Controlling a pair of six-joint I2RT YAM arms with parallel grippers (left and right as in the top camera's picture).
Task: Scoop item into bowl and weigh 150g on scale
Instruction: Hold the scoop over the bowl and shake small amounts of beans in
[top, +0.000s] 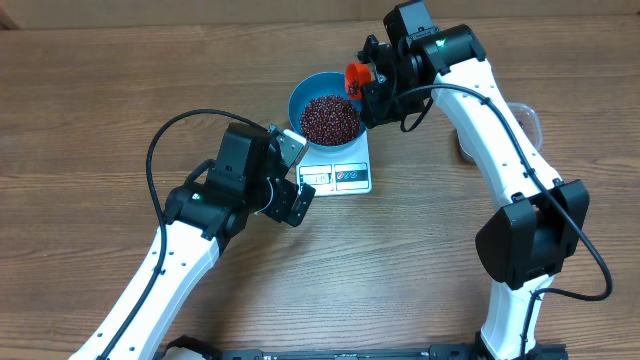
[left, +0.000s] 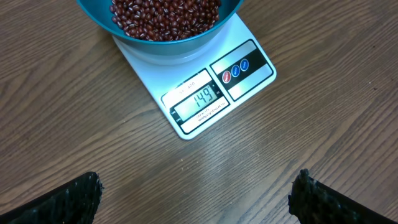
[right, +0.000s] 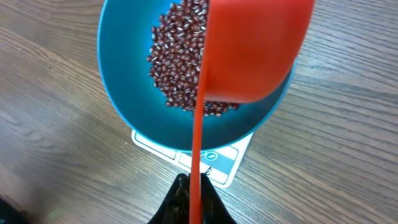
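black fingertips (left: 74, 199) of your left gripper (left: 199, 199) sit nearest the lens, one at 7 o'clock and one at 5 o'clock of the left wrist view. they are spread wide with only bare table (left: 62, 112) between them. that view alone gives you the scale (left: 252, 37) display (left: 200, 99), which reads 149. from overhead the digits are too small to make out, and the right wrist view shows just a corner of the scale below the bowl (left: 165, 50). in the left wrist view the top edge cuts off the bowl, which stands on the scale's 12 o'clock end with the beans (left: 165, 15) heaped inside.

from overhead you see the left arm reaching up from 7 o'clock. its wrist is bent so the released gripper hangs just at 9 o'clock of the scale, apart from it. the right arm rises from 5 o'clock, elbows out toward 3 o'clock, then folds back to the bowl's 1 o'clock rim. behind its forearm a clear tub (top: 530, 120) shows only as a sliver.

your right gripper (right: 191, 202) is clenched on the thin handle of the orange scoop (right: 255, 50), at 6 o'clock of its own view. the scoop's cup is tipped over the bowl with its underside toward the lens, so you cannot tell whether any beans are in it. it also covers the right side of the heap.
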